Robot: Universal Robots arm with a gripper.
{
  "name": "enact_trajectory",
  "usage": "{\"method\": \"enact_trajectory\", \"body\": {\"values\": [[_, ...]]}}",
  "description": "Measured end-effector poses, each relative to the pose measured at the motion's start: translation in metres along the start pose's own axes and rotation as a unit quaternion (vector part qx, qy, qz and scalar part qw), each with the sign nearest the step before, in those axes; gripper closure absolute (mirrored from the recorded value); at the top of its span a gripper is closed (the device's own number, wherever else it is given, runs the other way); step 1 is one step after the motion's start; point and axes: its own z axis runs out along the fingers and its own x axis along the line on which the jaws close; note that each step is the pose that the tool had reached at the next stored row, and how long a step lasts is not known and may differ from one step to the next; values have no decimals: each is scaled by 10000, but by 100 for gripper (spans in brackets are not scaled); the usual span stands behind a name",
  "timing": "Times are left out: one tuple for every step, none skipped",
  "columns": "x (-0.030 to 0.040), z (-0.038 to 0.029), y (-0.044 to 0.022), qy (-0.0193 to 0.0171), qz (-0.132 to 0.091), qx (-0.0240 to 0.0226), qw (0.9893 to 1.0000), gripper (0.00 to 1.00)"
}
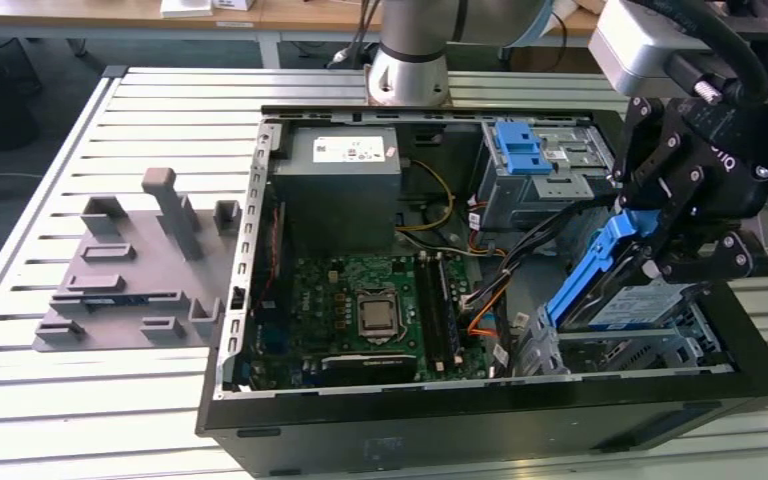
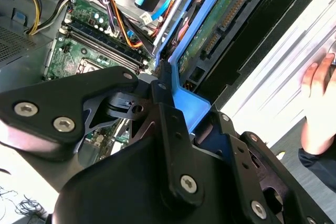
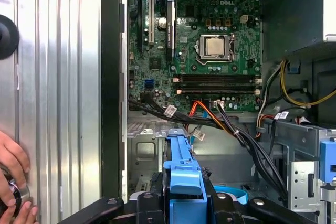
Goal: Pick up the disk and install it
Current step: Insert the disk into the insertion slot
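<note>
Fixture (image 1: 131,270): the exterior view's left, on the table (image 1: 37,400), beside the case (image 1: 491,425).
Motherboard (image 1: 357,300): mid-case floor.
Cables (image 1: 518,250): crowding just beside the drive bay (image 1: 644,352).
Disk (image 1: 635,302): tilted over the bay, the exterior view's right.
Gripper (image 1: 667,260): fingers (image 2: 169,114) pinching the disk's blue rail (image 3: 182,177).

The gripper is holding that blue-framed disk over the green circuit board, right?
Not quite: the gripper holds the blue-framed disk at the metal drive cage, at the end of the case on the exterior view's right, not over the green circuit board.
</note>
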Motion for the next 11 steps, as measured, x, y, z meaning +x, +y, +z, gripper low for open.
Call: {"method": "enact_trajectory", "body": {"values": [[0, 0, 0, 0, 0, 0, 10000, 63], [0, 0, 0, 0, 0, 0, 10000, 63], [0, 1, 0, -1, 0, 0, 10000, 63], [0, 2, 0, -1, 1, 0, 10000, 63], [1, 18, 0, 0, 1, 0, 10000, 63], [1, 23, 0, 0, 1, 0, 10000, 63], [1, 24, 0, -1, 0, 0, 10000, 63], [1, 24, 0, -1, 0, 0, 10000, 63], [1, 25, 0, 0, 0, 0, 10000, 63], [1, 25, 0, -1, 0, 0, 10000, 63], [1, 25, 0, -1, 0, 0, 10000, 63]]}}
